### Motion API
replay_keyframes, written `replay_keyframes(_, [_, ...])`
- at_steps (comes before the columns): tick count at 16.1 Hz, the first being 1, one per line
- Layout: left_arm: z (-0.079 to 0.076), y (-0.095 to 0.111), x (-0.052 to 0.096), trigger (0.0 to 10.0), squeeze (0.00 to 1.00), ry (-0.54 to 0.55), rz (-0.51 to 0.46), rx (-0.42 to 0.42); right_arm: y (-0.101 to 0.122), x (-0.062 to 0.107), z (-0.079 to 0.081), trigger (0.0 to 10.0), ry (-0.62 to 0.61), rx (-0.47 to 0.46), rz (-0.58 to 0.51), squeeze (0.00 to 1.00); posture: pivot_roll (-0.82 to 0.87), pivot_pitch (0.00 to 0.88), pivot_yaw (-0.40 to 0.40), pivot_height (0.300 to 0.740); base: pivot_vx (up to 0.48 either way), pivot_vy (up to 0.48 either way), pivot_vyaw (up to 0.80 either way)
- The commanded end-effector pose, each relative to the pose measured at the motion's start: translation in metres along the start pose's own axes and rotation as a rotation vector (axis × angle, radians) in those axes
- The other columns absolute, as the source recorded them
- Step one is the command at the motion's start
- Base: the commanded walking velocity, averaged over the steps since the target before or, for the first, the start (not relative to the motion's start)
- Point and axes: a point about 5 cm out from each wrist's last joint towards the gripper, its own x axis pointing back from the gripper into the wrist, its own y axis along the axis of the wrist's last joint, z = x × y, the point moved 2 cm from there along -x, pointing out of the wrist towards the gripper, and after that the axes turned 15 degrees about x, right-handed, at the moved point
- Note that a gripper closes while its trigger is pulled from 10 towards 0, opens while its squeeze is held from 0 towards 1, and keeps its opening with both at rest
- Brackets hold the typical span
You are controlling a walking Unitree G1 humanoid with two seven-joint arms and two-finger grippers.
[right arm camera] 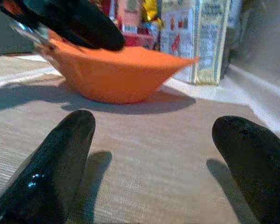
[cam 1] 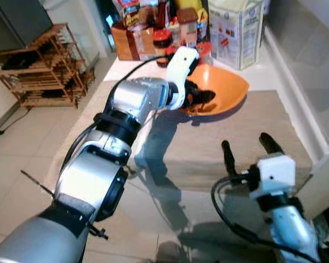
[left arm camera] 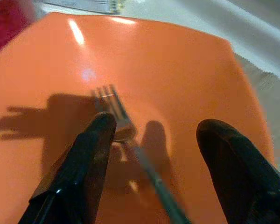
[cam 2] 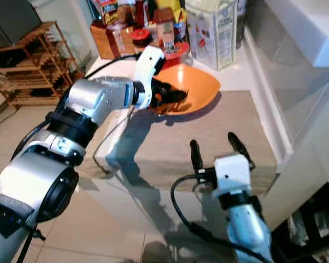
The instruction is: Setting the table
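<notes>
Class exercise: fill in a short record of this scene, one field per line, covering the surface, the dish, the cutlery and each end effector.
surface: beige placemat on a counter
dish: orange bowl, at the mat's far edge
cutlery: fork lying inside the bowl
left end effector: open, over the bowl, fingers either side of the fork
right end effector: open, low over the mat, apart from the bowl
behind bowl: cartons and jars
</notes>
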Motion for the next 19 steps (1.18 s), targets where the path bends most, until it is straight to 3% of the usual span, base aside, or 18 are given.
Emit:
replay_keyframes(1, [-0.001,0.01,0.003,10.0,0.0,-0.003,-0.004,-0.006,0.008,0.0,-0.003,10.0,0.009,-0.012,-0.026,0.0,-0.28,0.016,0.18,0.722,0.0,0.0,0.0])
replay_keyframes(5, [-0.002,0.01,0.002,10.0,0.0,-0.012,0.034,-0.012,0.011,-0.001,0.0,10.0,0.02,-0.019,-0.015,0.0,-0.28,0.018,0.182,0.722,0.0,0.0,0.0])
replay_keyframes(7, [0.005,0.005,0.005,10.0,0.0,0.023,0.092,-0.024,0.013,-0.005,0.003,10.0,0.021,-0.033,-0.015,0.0,-0.27,0.022,0.184,0.722,0.0,0.0,0.0])
replay_keyframes(12, [0.013,-0.002,0.005,10.0,0.0,0.051,0.12,-0.006,0.013,-0.009,0.005,10.0,0.01,-0.047,-0.013,0.0,-0.26,0.025,0.185,0.722,0.0,0.0,0.0])
replay_keyframes(18, [0.012,-0.002,0.006,10.0,0.0,0.045,0.167,0.009,0.013,-0.011,0.005,10.0,0.009,-0.049,-0.011,0.0,-0.26,0.029,0.182,0.722,0.0,0.0,0.0])
replay_keyframes(19, [0.012,-0.002,0.006,8.7,0.0,0.046,0.171,0.008,0.014,-0.012,0.006,10.0,0.009,-0.049,-0.011,0.0,-0.26,0.025,0.183,0.722,0.0,0.0,0.0])
